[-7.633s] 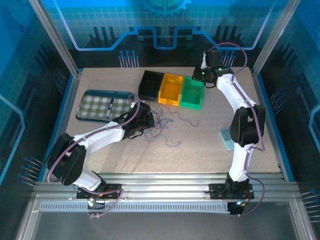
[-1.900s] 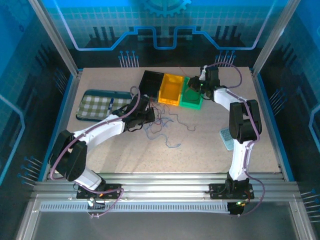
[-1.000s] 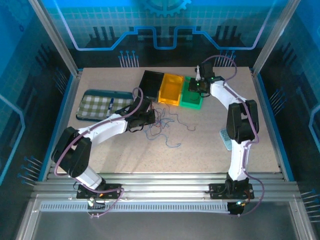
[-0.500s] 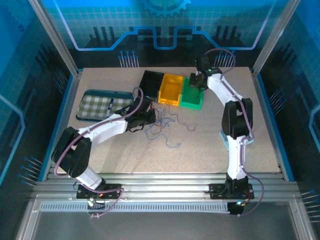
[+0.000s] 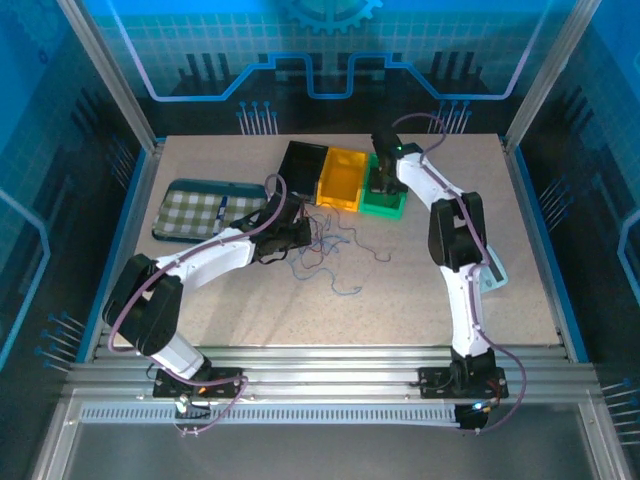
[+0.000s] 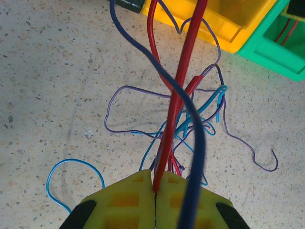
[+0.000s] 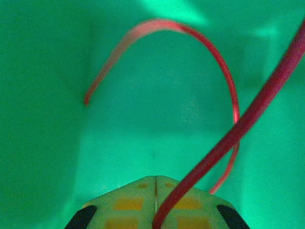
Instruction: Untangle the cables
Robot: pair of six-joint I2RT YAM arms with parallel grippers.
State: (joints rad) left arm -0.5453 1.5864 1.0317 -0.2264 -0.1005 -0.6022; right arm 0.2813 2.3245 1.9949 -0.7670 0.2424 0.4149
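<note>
Left wrist view: the left claw (image 6: 156,200) has its yellow pads (image 6: 126,202) pressed tight together, and they pinch a red cable (image 6: 183,86). This red cable runs straight out from the claw tip, away and a bit to the right, up toward the yellow bin (image 6: 228,28). A dark blue cable (image 6: 193,143) crosses over the right pad and bends back across the red one. Just past the claw tip lies the messy knot of cables (image 6: 195,126) on the table (image 6: 47,71), with thin blue and purple loops going out to both sides. So the knot sits right in front of this claw, and the long line of the red cable points away from it.

From above, the left claw (image 5: 290,235) touches the near left side of the cables (image 5: 325,245). Its arm lies low and stretched out across the table.

The right claw (image 7: 156,191) also has its pads shut. A red wire (image 7: 238,129) comes out from between them, so I think it is pinched. The claw is down inside the green bin (image 7: 43,143), where a red curl of wire lies. From above, the right claw (image 5: 385,178) is well apart from the knot, with its arm reaching far out and bent over the green bin (image 5: 392,208).

The left arm is much nearer the knot. I cannot tell if both claws hold one and the same red strand.
</note>
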